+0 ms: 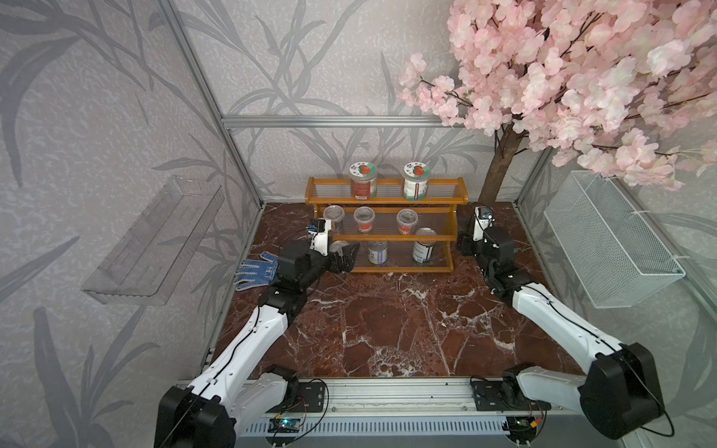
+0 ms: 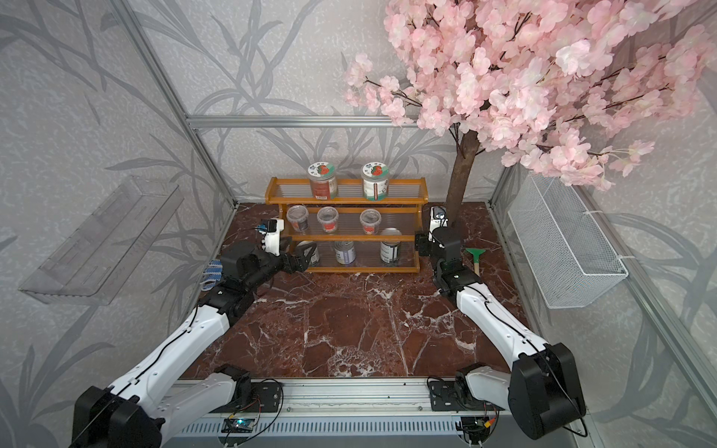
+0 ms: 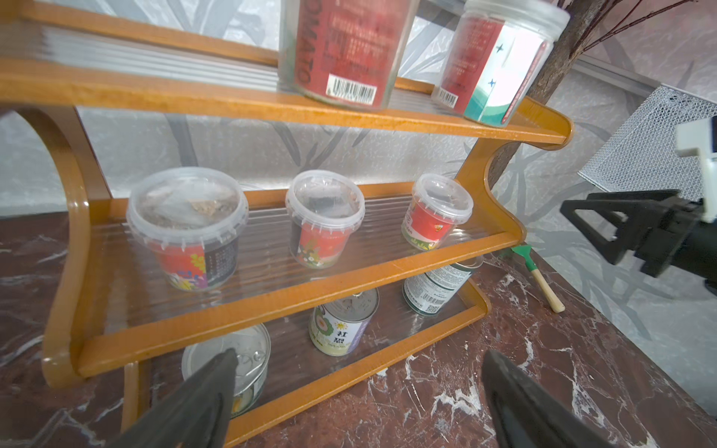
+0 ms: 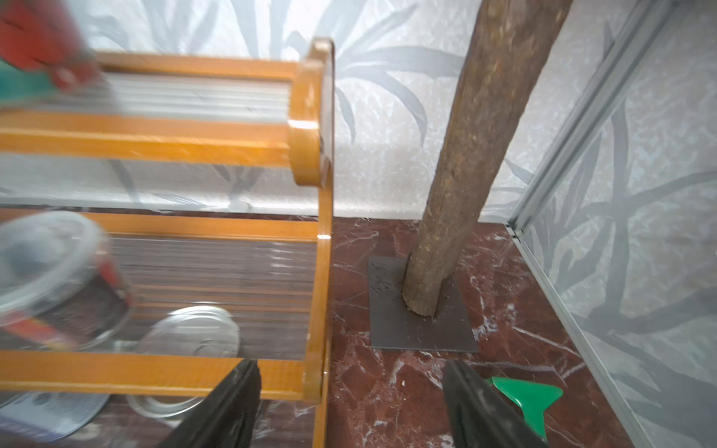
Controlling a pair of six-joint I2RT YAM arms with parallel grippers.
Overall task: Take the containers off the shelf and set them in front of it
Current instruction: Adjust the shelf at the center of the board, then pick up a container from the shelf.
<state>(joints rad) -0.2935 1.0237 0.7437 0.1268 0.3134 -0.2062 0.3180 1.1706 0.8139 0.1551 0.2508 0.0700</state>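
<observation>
Rising from the near rail (image 1: pixel 388 392), the left arm (image 1: pixel 252 329) and right arm (image 1: pixel 551 314) stretch toward the shelf (image 1: pixel 384 200), left tool (image 1: pixel 346 256) spread wide in the air in front of it, right tool (image 4: pixel 351 403) parted and empty beside the shelf's right end; all eight containers (image 1: pixel 363 182) sit on it, none yet on the bench (image 1: pixel 388 329).

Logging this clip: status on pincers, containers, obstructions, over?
Left pincer open, in front of shelf. Right pincer open, empty, beside shelf end. All eight containers on shelf. Tree trunk close beside it.
</observation>
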